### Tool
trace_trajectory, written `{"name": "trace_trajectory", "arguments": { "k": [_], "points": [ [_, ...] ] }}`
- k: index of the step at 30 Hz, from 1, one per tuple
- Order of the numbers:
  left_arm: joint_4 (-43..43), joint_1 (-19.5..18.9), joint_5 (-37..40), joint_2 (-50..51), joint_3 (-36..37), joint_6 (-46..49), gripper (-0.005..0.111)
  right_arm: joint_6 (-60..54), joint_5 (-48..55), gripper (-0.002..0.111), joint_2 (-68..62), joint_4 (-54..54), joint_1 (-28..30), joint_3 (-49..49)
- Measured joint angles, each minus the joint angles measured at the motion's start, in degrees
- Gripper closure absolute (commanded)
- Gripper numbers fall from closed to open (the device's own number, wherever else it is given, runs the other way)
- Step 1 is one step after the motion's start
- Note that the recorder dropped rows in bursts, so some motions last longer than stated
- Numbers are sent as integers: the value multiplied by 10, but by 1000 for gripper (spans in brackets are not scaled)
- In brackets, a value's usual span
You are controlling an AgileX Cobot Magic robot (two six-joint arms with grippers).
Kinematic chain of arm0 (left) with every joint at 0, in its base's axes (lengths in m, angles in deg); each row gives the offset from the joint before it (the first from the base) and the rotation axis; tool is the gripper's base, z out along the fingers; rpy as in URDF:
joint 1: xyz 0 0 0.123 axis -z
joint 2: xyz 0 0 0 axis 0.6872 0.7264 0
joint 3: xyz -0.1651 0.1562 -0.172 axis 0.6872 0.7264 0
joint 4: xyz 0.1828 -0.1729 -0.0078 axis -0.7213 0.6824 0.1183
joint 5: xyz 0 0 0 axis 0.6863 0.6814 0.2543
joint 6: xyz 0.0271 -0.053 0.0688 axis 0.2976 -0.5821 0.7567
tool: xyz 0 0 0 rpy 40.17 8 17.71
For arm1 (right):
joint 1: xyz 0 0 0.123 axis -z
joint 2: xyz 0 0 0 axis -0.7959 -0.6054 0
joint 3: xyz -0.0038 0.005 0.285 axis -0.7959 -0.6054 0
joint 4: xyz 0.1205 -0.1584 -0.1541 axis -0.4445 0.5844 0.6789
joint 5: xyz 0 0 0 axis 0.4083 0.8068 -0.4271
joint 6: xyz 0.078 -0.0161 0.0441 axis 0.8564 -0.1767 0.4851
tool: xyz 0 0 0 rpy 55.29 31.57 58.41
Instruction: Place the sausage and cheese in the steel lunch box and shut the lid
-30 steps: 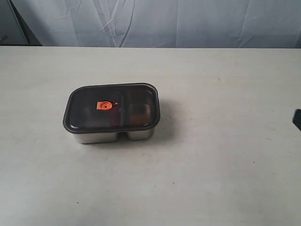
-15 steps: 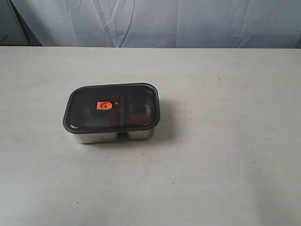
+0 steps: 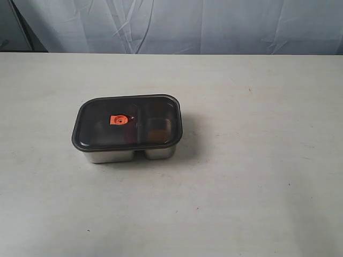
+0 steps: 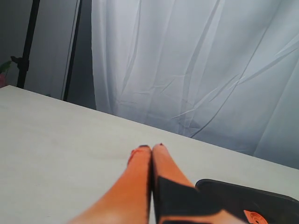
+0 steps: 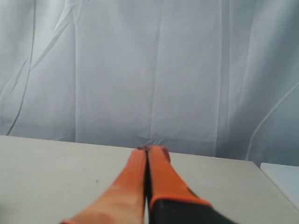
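The steel lunch box [image 3: 128, 154] stands on the table left of centre, with the dark translucent lid [image 3: 127, 121] seated on it and the orange valve [image 3: 118, 120] on top. Through the lid a dim orange-brown shape shows in the smaller right compartment; I cannot tell whether it is the cheese. The sausage is not visible. Neither gripper appears in the exterior view. In the left wrist view my left gripper [image 4: 152, 148] is shut and empty above the table, a corner of the lid [image 4: 252, 200] beside it. My right gripper [image 5: 148, 149] is shut, empty, over bare table.
A white curtain [image 3: 177, 24] hangs behind the table's far edge. A dark stand [image 4: 25, 44] is in the left wrist view beyond the table. A pale flat edge [image 5: 282, 179] shows at the side of the right wrist view.
A dark part of the right arm at the exterior view's right edge one second ago has gone out of view. The lunch box and lid have not moved.
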Motion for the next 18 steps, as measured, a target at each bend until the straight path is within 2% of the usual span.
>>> {"name": "trace_trajectory", "arguments": {
  "k": [3,9,18],
  "points": [
    [0,0,0,0,0,0,107,42,76,109,49,62,0,0],
    [0,0,0,0,0,0,107,250,181,109,125,259,0,-1],
    [-1,0,0,0,0,0,107,295,282,109,127,322,0,-2]
  ]
}}
